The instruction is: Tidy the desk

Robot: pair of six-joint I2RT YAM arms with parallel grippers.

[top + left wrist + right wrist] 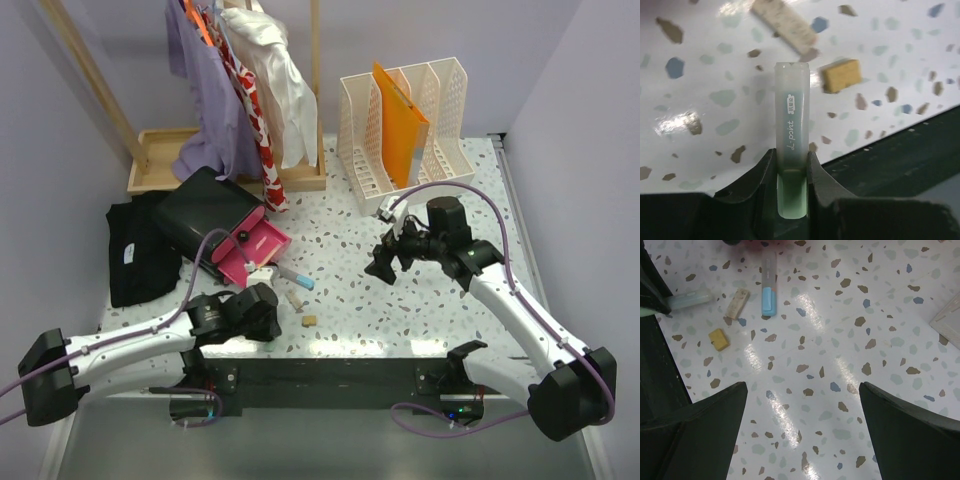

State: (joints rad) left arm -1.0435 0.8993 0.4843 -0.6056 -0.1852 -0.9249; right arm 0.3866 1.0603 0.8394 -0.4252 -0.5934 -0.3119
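Near the desk (715, 75) edge, left tool (791, 165) clamps a green highlighter (791, 110).

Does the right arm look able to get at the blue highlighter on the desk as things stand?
Probably yes. The right gripper is open, and only bare desk lies between it and the blue highlighter. The left gripper, shut on a green highlighter, sits close by and might crowd it.

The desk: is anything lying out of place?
A blue highlighter pen, a beige rectangular eraser and a small yellow block lie scattered on the speckled white desk, outside the open pink-lined case. The left claw grips a pale green highlighter.
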